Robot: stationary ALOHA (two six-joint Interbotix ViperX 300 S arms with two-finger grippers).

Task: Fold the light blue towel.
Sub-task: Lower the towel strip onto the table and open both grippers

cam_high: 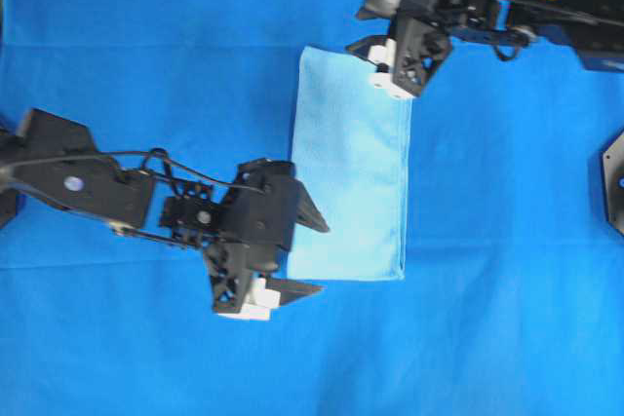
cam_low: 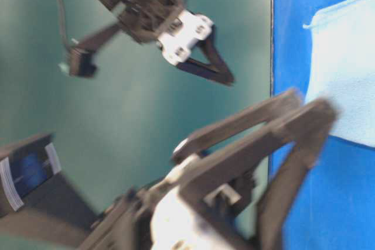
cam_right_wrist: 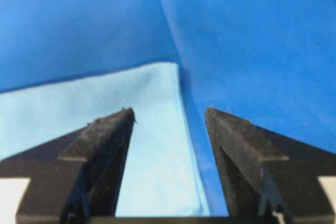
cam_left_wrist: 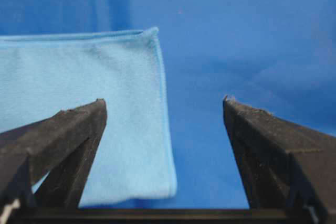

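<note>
Royal-blue table cloth point(cam_high: 146, 36) covers the worktop; light blue towel point(cam_high: 353, 168) lies folded mid-worktop. Left gripper point(cam_high: 310, 252) and right gripper point(cam_high: 370, 57) spread wide, empty. Soft, limp; pinch corners.

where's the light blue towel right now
In the overhead view the pale sky-blue microfibre towel lies folded near the middle of the royal-blue table cloth, between both open claws.

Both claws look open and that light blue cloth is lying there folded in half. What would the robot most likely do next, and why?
Probably draw both arms back: the light blue towel lies as a long narrow rectangle, released. The left gripper hangs open at its near end, the right gripper open at its far end. A sensible next move is drawing the left gripper back, away from the towel.
</note>
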